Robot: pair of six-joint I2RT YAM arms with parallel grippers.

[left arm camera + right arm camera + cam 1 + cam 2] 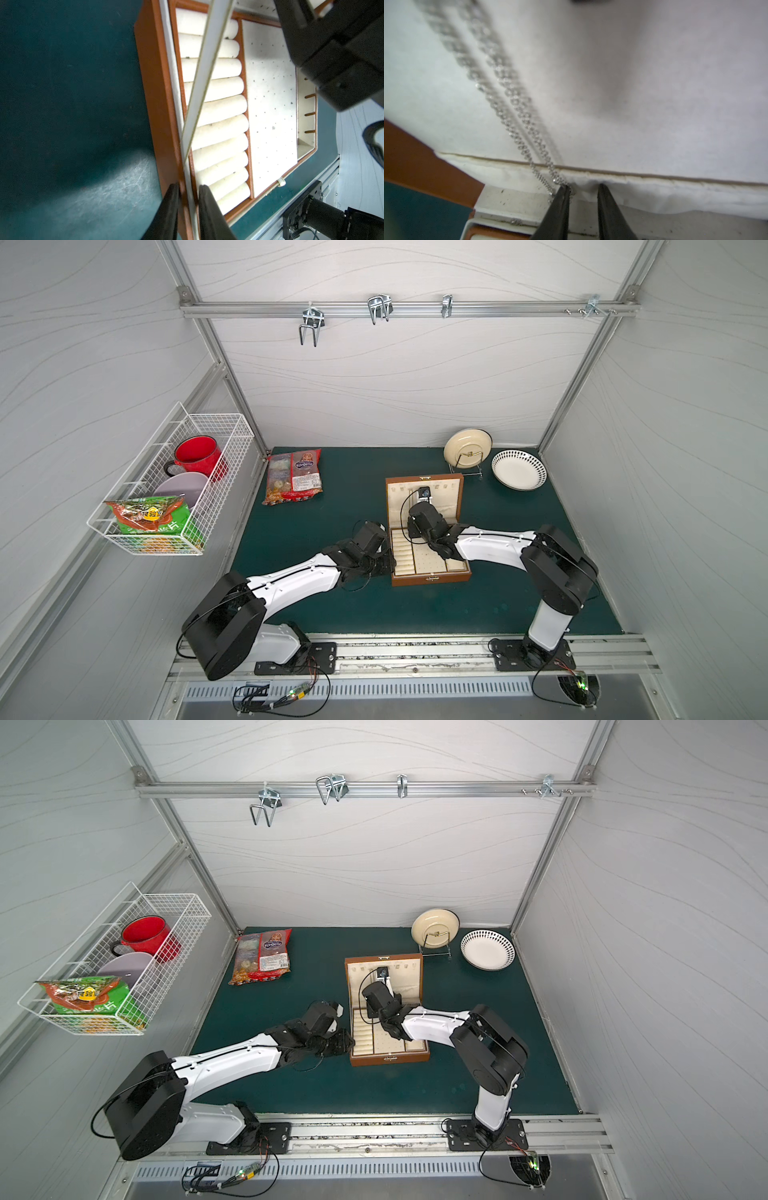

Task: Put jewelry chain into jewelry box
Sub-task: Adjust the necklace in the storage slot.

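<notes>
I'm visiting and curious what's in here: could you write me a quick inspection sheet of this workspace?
Surface: green mat.
Job's things: jewelry box open at centre; jewelry chain lies against its lid lining.
Clutter: snack bag, patterned bowl, plate on stand; wire basket holds red mug, packet.
Grippers: left gripper clamps the box's side wall; right gripper open, tips beside chain.
Cables: black cable loops at right wrist; loose wires by front rail.
Surroundings: white panels, wall rail with hooks.

Both top views are bright, even and sharp, bowing at the edges. In the left wrist view the box (146, 83) lining blows out white and glare streaks the dim bench (116, 187). In the right wrist view the chain (521, 112) blurs close to the lens, casting soft shadow.
</notes>
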